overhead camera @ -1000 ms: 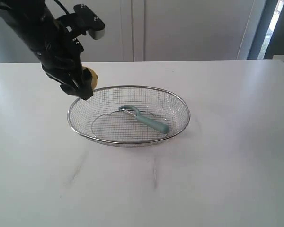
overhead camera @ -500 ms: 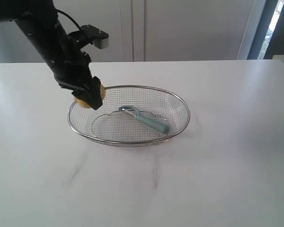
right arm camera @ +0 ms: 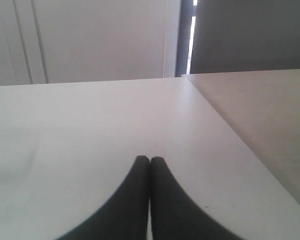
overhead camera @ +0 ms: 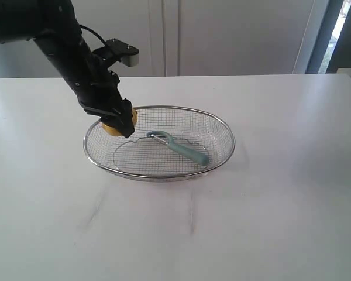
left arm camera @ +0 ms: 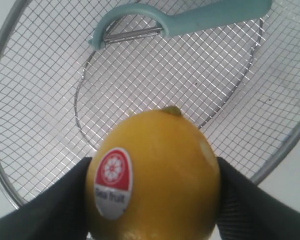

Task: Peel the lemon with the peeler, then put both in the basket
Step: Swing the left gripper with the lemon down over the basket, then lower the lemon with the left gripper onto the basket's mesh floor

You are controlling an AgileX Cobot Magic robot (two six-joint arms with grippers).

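My left gripper [overhead camera: 121,123] is shut on the yellow lemon [left arm camera: 155,175], which carries a red and white sticker. It holds the lemon [overhead camera: 112,128] just above the left end of the wire mesh basket [overhead camera: 222,126]. The teal peeler [overhead camera: 178,147] lies inside the basket, blade head toward the lemon; in the left wrist view the peeler [left arm camera: 180,20] rests on the mesh beyond the fruit. My right gripper [right arm camera: 150,161] is shut with nothing in it, low over bare table, and does not show in the exterior view.
The basket [left arm camera: 20,150] stands mid-table on a white tabletop [overhead camera: 269,222]. White cabinet doors [overhead camera: 222,35] run behind the table. In the right wrist view the table edge [right arm camera: 225,125] borders a second, greyer surface.
My left gripper has carried the lemon rightward and down, from outside the basket's left rim to over its left end. The peeler and basket have not moved.
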